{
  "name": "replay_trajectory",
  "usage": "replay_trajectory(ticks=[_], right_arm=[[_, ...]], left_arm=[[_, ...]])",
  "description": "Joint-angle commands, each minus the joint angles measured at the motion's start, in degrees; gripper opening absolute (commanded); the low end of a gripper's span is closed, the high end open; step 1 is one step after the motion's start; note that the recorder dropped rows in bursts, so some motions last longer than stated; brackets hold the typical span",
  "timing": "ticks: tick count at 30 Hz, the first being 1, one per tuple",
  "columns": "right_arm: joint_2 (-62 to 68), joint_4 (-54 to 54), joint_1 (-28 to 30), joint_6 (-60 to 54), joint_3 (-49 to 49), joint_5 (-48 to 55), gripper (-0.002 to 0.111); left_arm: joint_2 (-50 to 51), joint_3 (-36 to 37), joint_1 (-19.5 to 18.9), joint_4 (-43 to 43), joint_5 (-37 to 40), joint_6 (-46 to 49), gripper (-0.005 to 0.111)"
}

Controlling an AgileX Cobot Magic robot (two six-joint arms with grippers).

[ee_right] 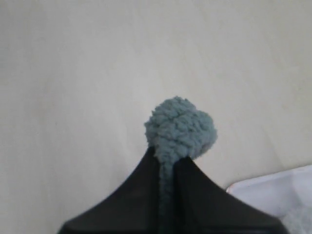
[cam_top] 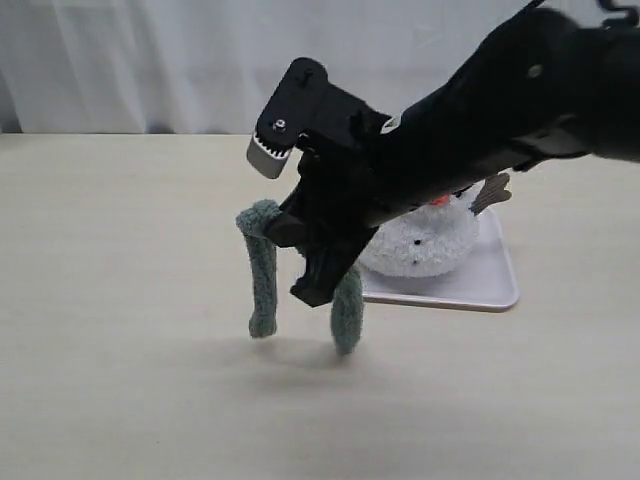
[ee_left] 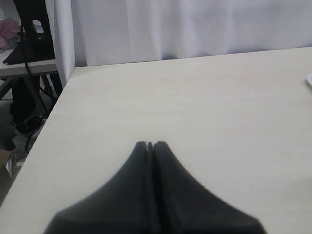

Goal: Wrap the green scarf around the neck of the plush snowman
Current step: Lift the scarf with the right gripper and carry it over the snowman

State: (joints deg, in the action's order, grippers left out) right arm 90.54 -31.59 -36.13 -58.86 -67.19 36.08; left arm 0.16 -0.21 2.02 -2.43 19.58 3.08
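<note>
The right gripper (ee_right: pixel 168 157) is clamped tight on the green scarf (ee_right: pixel 181 127), a fuzzy bunch bulging just past its fingertips. The scarf's two ends hang free above the table (cam_top: pixel 120 330), one on each side of the jaws. Just behind, the black arm hides the neck and much of the plush snowman (cam_top: pixel 425 243) on its pale tray (cam_top: pixel 485 288). The left gripper (ee_left: pixel 150 145) is pressed closed, empty, over bare table, with the white curtain (cam_top: pixel 150 60) farthest back

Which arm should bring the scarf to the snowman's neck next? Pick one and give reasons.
Right. The right gripper is shut on the scarf, which hangs from it just beside the snowman on its tray. The left gripper is shut on nothing, with only table under it.
</note>
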Motion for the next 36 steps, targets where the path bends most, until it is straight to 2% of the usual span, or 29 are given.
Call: replay_trajectory(ticks=[1,4,8,11,14,18,23,27,36], right_arm=[[-7.9,10.1,0.0,2.6,0.0,8.5,0.004],[-12.1,21.0,0.0,11.6,0.0,10.3,0.004],[-13.8,43.7,0.0,29.7,0.0,12.2,0.004],[-12.7,55.2,0.0,34.7,0.0,10.8,0.004],[-11.2,61.7,0.0,34.8,0.0,4.6,0.004],[-9.3,62.0,0.0,34.8,0.0,-2.0,0.004],[-6.4,62.5,0.0,30.3,0.8,-2.5,0.004],[-3.4,71.2,0.1,26.7,2.0,-2.3,0.004],[1.3,103.3,0.7,52.4,2.0,-3.3,0.004]], left_arm=[[-0.2,0.2,0.1,0.0,-0.6,-0.1,0.000],[-0.2,0.2,0.1,0.0,-0.6,-0.1,0.000],[-0.2,0.2,0.1,0.0,-0.6,-0.1,0.000],[-0.2,0.2,0.1,0.0,-0.6,-0.1,0.000],[-0.2,0.2,0.1,0.0,-0.6,-0.1,0.000],[-0.2,0.2,0.1,0.0,-0.6,-0.1,0.000],[-0.2,0.2,0.1,0.0,-0.6,-0.1,0.000],[-0.2,0.2,0.1,0.0,-0.6,-0.1,0.000],[-0.2,0.2,0.1,0.0,-0.6,-0.1,0.000]])
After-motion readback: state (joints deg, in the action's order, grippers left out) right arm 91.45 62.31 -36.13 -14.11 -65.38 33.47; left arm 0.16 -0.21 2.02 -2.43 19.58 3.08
